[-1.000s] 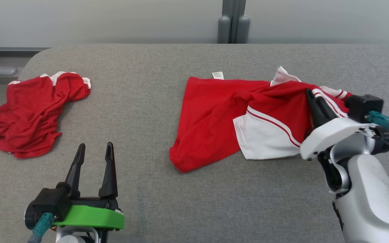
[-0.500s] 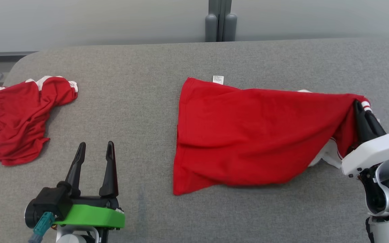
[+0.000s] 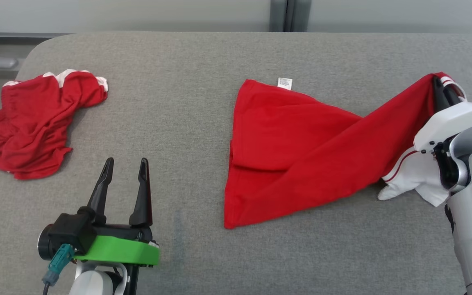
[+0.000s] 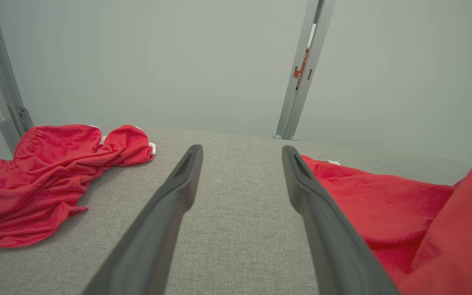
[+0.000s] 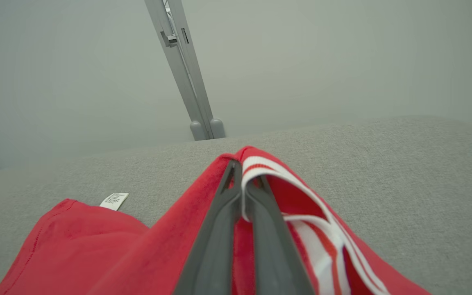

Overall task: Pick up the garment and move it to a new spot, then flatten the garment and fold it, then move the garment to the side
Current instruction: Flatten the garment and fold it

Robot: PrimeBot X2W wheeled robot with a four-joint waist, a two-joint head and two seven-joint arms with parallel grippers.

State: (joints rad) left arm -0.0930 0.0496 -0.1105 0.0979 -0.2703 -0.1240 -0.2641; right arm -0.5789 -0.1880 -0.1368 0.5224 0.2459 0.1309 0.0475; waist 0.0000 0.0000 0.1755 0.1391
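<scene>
A red garment (image 3: pixel 297 151) with white striped trim lies on the grey table (image 3: pixel 187 102), its right end lifted off the surface. My right gripper (image 3: pixel 441 88) is shut on that striped edge; in the right wrist view the gripper (image 5: pixel 242 176) pinches the white-and-red trim between its fingers, above the garment (image 5: pixel 96 246). A white sleeve (image 3: pixel 414 182) hangs below the right arm. A small white label (image 3: pixel 284 83) sticks out at the garment's far edge. My left gripper (image 3: pixel 126 168) stands open near the front left, left of the garment (image 4: pixel 404 217), with nothing between its fingers (image 4: pixel 178 192).
A second red garment (image 3: pixel 35 123) lies crumpled at the table's far left, also seen as a red heap (image 4: pixel 47 172) in the left wrist view. A grey post (image 3: pixel 289 14) stands behind the table against the pale wall.
My right gripper has pulled the garment's striped edge farther right and up, stretching the cloth into a taut diagonal. The head camera shifted. The left gripper kept its pose.
</scene>
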